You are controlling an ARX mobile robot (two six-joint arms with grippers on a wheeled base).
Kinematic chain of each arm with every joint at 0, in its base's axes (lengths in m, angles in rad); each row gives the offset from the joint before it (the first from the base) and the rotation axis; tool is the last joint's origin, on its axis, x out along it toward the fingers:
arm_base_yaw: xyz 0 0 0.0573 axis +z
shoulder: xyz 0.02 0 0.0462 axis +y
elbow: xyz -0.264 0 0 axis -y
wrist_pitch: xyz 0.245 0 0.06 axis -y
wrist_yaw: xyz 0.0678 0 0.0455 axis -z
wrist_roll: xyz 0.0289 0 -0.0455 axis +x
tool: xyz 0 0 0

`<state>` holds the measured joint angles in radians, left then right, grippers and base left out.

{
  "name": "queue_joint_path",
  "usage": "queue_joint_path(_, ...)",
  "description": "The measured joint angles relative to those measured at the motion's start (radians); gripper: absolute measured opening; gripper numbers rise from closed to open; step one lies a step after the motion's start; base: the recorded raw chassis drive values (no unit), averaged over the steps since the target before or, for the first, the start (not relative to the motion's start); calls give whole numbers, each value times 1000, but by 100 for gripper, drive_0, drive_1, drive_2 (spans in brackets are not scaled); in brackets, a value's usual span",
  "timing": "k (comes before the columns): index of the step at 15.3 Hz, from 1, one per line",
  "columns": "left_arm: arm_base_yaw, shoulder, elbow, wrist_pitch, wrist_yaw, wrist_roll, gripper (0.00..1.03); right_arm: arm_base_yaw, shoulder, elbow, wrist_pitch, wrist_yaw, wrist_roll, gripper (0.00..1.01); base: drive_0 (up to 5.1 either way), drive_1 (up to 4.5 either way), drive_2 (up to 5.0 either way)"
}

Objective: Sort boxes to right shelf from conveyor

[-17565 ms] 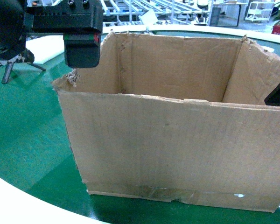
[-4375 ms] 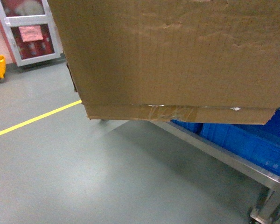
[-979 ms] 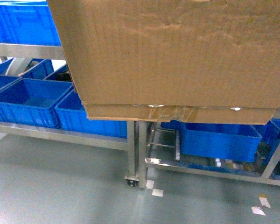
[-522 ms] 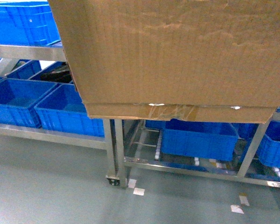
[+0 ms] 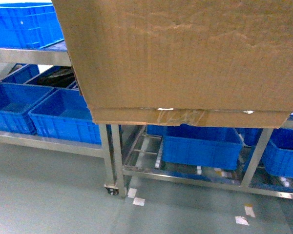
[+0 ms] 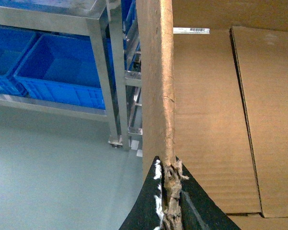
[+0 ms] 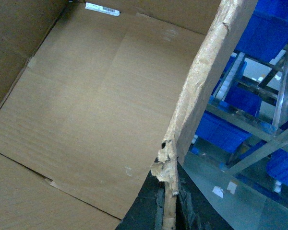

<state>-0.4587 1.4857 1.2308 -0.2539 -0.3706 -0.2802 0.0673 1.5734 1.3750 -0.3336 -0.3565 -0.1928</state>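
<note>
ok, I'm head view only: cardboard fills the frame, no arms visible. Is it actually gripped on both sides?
Observer: Yes on the left. In the left wrist view the left hand is clamped over the torn top edge of the box wall, one finger on each side.
Operator: And the right?
Observer: Same. The right wrist view shows the right hand pinching the opposite wall's ragged edge.
Operator: Anything inside the box?
Observer: Nothing loose. Both wrist views show a bare cardboard floor, with only a small white label at the far wall.
</note>
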Motion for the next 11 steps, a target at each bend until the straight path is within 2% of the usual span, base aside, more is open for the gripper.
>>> queue_joint_path(11,3,-1,1,6,1,0,2,3,6,0,6,0,0,2,486,-251,-251)
